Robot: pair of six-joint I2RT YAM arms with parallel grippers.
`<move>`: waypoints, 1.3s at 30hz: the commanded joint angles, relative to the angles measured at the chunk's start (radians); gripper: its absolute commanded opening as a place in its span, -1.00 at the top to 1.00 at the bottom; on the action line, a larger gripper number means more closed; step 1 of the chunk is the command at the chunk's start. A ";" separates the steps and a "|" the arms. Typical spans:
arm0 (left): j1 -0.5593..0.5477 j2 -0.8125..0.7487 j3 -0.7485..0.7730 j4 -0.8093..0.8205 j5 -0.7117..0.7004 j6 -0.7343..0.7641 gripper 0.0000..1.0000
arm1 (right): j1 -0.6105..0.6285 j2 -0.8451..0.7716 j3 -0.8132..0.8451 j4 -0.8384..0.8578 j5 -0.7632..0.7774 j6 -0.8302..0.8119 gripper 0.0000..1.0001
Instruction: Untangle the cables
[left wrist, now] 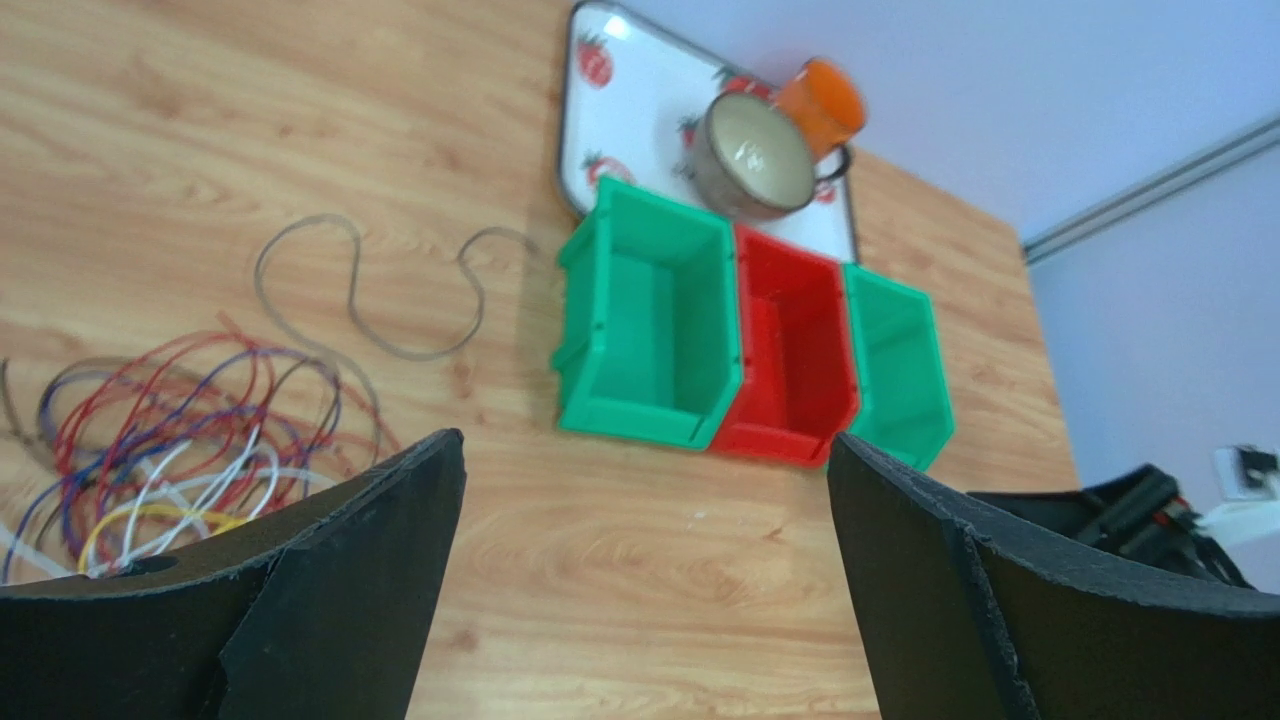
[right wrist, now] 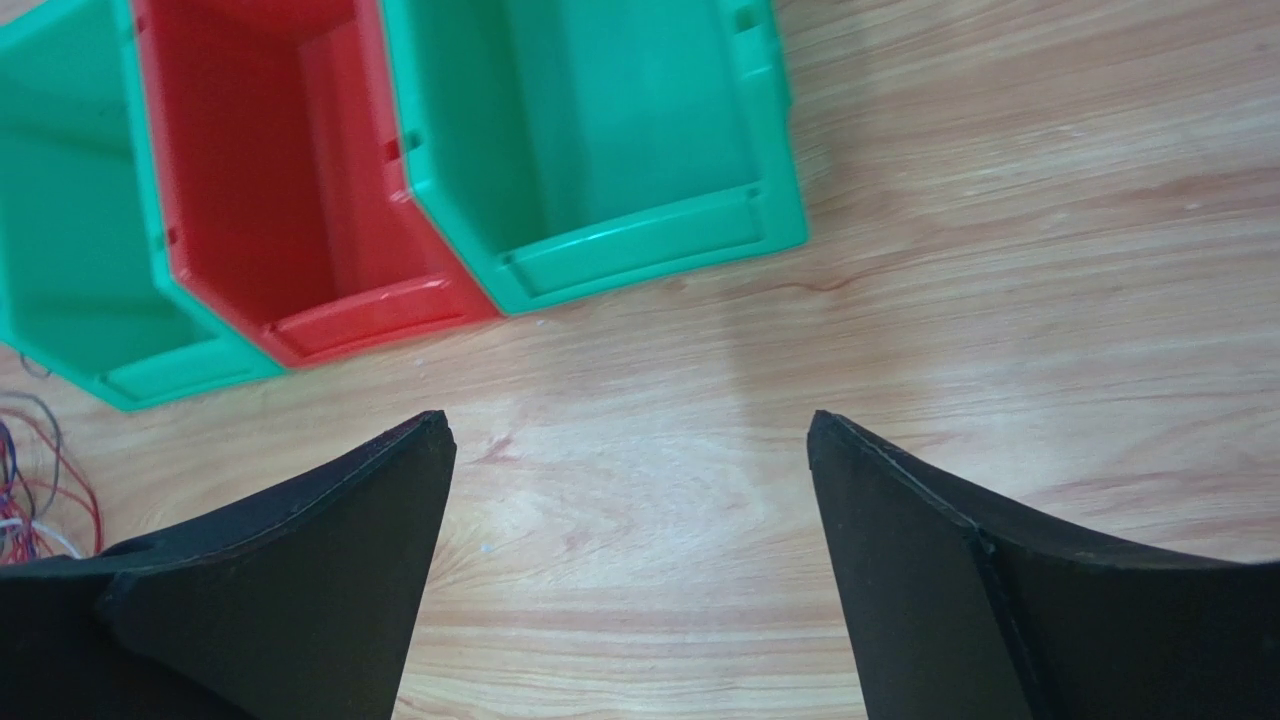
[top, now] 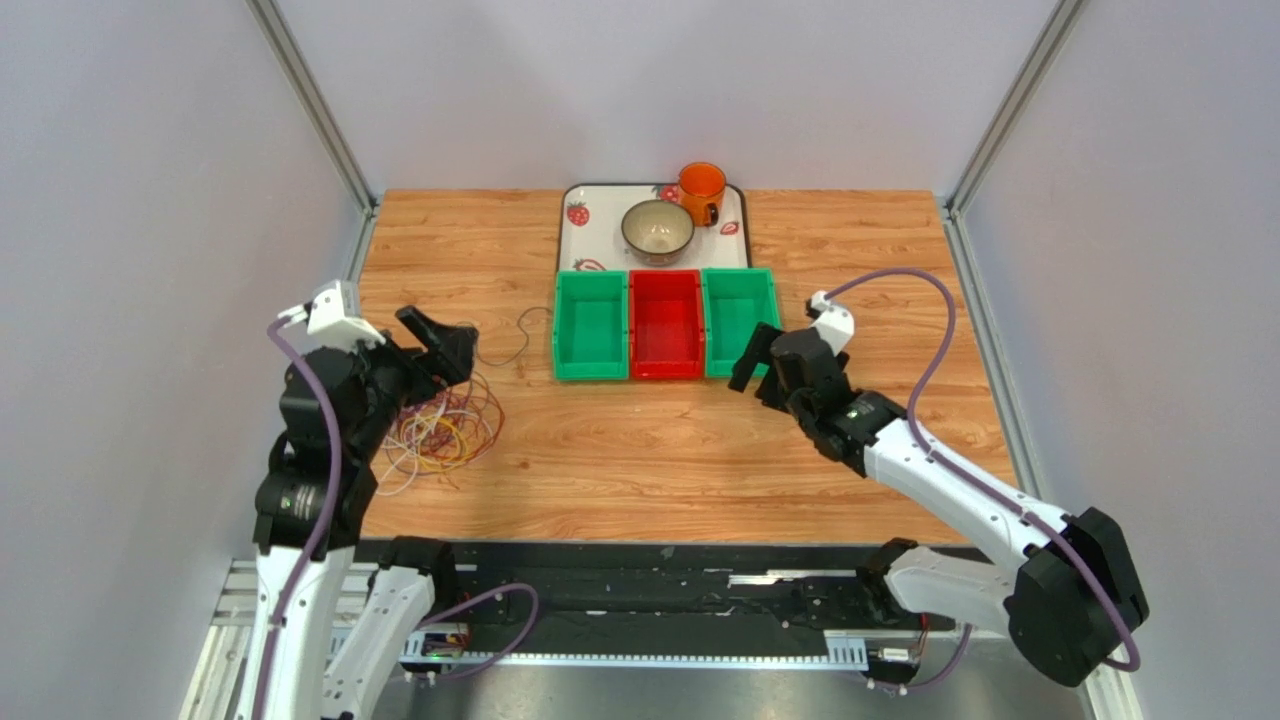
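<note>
The cables [top: 440,429] lie as a tangled heap of thin red, orange, yellow, white and dark loops on the wooden table, at the left. In the left wrist view the cables [left wrist: 173,443] sit at the lower left. One thin dark cable [top: 526,333] curls apart from the heap, toward the bins. My left gripper [top: 448,348] hovers open just beyond the heap, and nothing lies between its fingers [left wrist: 643,438]. My right gripper [top: 756,362] stands open in front of the right green bin, over bare wood [right wrist: 631,420]. A few cable ends [right wrist: 30,488] show at the left edge there.
Three bins stand in a row mid-table: green [top: 567,323], red [top: 666,372], green [top: 711,318]. Behind them a white tray [top: 598,200] carries a bowl [top: 658,230] and an orange cup [top: 700,189]. Grey walls close in both sides and the back.
</note>
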 commanded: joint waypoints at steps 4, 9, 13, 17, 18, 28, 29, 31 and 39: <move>0.019 0.159 -0.032 -0.159 -0.011 -0.040 -0.98 | 0.114 -0.017 -0.056 0.119 0.208 0.046 -0.86; 0.046 0.245 -0.071 -0.154 0.012 -0.041 -0.94 | 0.132 -0.069 -0.129 0.229 0.161 -0.009 -0.86; 0.046 0.143 -0.109 -0.214 -0.210 -0.103 -0.89 | 0.132 -0.022 -0.100 0.225 0.135 -0.021 -0.81; 0.040 0.063 -0.126 -0.301 -0.306 -0.175 -0.71 | 0.134 0.055 -0.044 0.165 0.136 -0.011 -0.75; 0.040 0.061 -0.120 -0.333 -0.366 -0.204 -0.69 | 0.135 0.070 -0.034 0.159 0.134 -0.012 -0.75; 0.042 0.248 -0.164 -0.288 -0.450 -0.286 -0.56 | 0.162 0.092 -0.019 0.160 0.141 -0.041 -0.77; 0.043 0.264 -0.170 -0.281 -0.474 -0.292 -0.56 | 0.162 0.089 -0.024 0.162 0.141 -0.044 -0.77; 0.045 0.264 -0.201 -0.254 -0.505 -0.315 -0.53 | 0.162 0.084 -0.028 0.171 0.131 -0.046 -0.77; 0.095 0.310 -0.253 -0.078 -0.501 -0.246 -0.38 | 0.162 0.080 -0.034 0.185 0.110 -0.061 -0.77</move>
